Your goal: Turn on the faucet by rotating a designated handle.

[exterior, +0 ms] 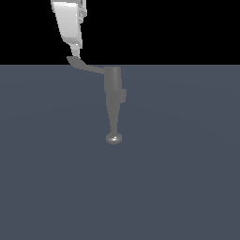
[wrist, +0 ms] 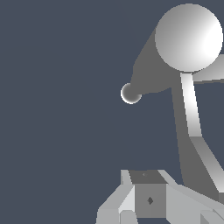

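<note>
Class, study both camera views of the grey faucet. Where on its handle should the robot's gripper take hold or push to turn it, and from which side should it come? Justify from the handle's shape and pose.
Probably the handle's wide paddle tip, farthest from the faucet's cylindrical top, where leverage is greatest. Come from above, at the exterior view's left: the lever sticks sideways that way and the gripper is right above that tip. Whether the jaws are open cannot be told.

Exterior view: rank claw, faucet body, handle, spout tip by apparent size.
1. Faucet body and claw look alike; the claw is cropped, so unranked.
2. Handle.
3. Spout tip, smallest.
</note>
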Controlling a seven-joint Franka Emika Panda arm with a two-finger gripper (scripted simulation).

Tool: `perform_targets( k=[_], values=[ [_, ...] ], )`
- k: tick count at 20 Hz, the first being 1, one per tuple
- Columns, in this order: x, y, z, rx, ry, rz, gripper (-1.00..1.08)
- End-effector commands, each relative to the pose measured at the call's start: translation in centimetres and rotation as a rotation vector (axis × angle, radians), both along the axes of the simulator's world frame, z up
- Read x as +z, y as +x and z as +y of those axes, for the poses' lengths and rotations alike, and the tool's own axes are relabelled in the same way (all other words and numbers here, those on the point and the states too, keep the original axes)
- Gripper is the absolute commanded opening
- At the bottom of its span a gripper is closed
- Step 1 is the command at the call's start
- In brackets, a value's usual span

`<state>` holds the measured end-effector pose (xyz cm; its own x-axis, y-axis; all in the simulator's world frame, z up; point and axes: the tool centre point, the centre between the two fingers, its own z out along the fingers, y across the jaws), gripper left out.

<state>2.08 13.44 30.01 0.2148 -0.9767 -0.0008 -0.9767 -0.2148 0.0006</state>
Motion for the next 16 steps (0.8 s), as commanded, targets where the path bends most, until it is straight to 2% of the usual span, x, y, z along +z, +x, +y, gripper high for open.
perform_targets(
  k=[1, 4, 16],
  values=[
    [0.0, 0.1, 0.0, -0.004, -0.001, -0.001, -1.0],
    [-0.1, 0.0, 0.0, -0.003, -0.001, 0.0, -1.0],
    [-0.1, -3.4, -0.8, -0.003, -0.001, 0.0, -1.0]
  ],
)
